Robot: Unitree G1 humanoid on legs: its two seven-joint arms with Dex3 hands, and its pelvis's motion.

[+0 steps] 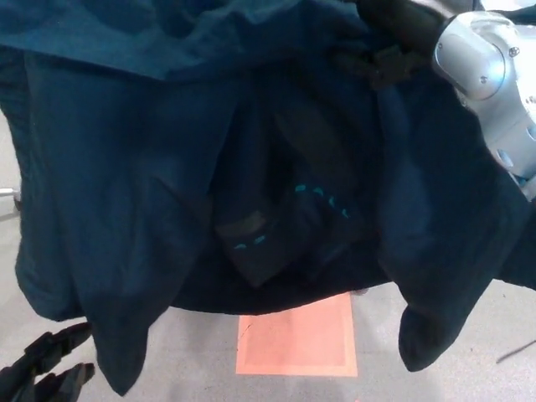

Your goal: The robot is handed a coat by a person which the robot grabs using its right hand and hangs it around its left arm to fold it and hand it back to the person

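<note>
At the bottom left corner the robot's black left hand (43, 375) sits low over the grey floor (180, 356). Its thick fingers are spread apart and hold nothing, and it is just below the coat's hanging edge without touching it. Moving right, a large dark blue coat (126, 184) fills almost the whole view, hanging from the top of the frame and spread wide from the left edge to the right. Its left side drops in long folds to a point near the left hand. In the middle the coat falls open, showing a darker inner lining with a short arc of small teal lettering (322, 199), too small to read. Under the coat's lower middle edge a flat orange square (297, 342) lies on the floor, its top partly covered by the fabric. Further right another lobe of the coat hangs down to a rounded end, clear of the floor. At the top right the robot's right arm (486, 71) comes in, a silver-grey jointed casing, and leads to the black right hand (387, 43) at the coat's upper edge. That hand's fingers are clamped on a bunch of the dark fabric there, with the coat still spread wide.
</note>
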